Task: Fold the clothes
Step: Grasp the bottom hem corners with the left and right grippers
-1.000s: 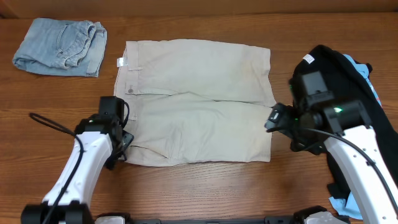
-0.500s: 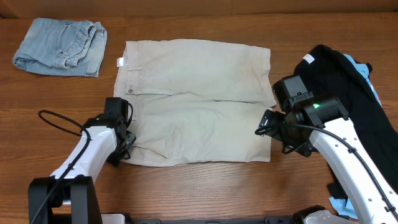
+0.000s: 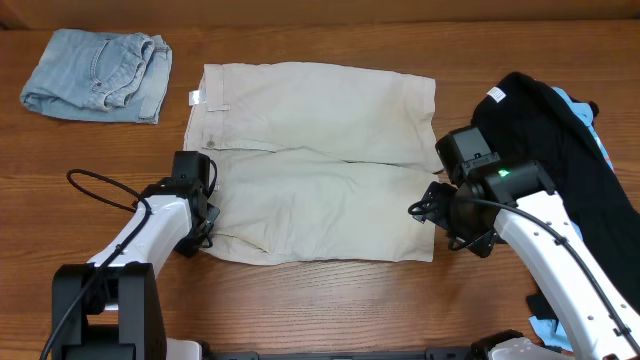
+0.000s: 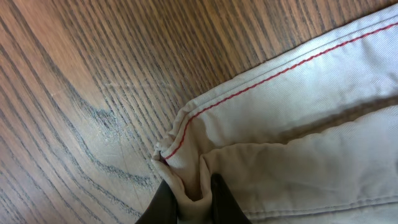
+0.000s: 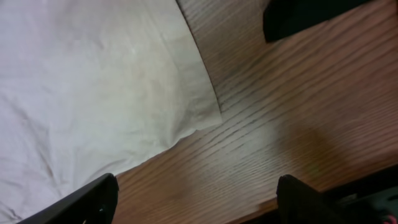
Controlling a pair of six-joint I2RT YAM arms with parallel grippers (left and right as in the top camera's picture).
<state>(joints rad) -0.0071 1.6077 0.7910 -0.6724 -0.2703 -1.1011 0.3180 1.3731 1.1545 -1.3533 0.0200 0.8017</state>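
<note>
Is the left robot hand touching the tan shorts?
Touching. The left wrist view shows the left gripper closed on a small fold at the corner of the tan shorts.

soft matt beige cloth shorts (image 3: 320,160) with red thread stitching (image 4: 230,98), smooth brown wood table (image 3: 330,310) with dark wavy grain, faded blue denim shorts (image 3: 95,75), matt black cloth (image 3: 560,140)

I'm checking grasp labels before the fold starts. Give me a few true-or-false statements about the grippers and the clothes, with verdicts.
1. The left gripper pinches a corner of the khaki shorts. True.
2. The right gripper is shut on the shorts. False: its fingers are spread open by a leg's hem corner.
3. The denim shorts lie on the khaki shorts. False: they lie apart, past the waistband end.
4. A black garment lies on the right arm's side. True.
</note>
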